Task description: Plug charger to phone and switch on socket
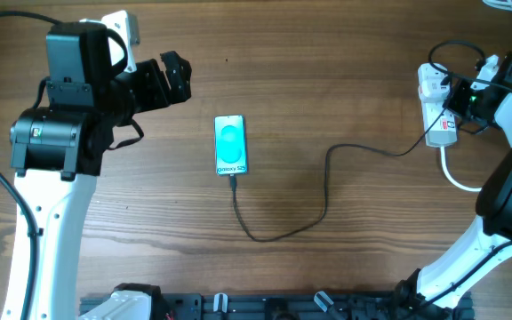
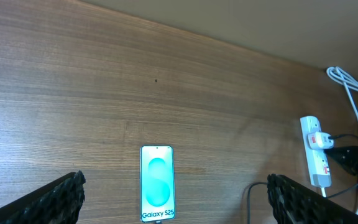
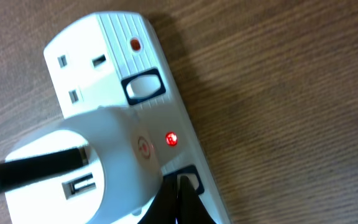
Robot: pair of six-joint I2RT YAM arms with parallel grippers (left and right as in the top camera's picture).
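Pressing right gripper (image 3: 179, 193), fingers together, onto switch (image 3: 193, 176) of socket (image 3: 120, 68) at far right, red lamp (image 3: 171, 139) glowing; hovering left gripper (image 1: 178, 78) wide open far left; seeing phone (image 1: 230, 144) mid-table, charger (image 1: 327, 182) tip at its near end

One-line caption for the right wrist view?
The right gripper at the switch of the socket, red light lit beside the white adapter.

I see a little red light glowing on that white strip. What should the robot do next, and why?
Probably lift the right hand straight off the socket. Its tip rests on the switch beside a lit red light, and the charger already reaches the phone, so the pressing seems done.
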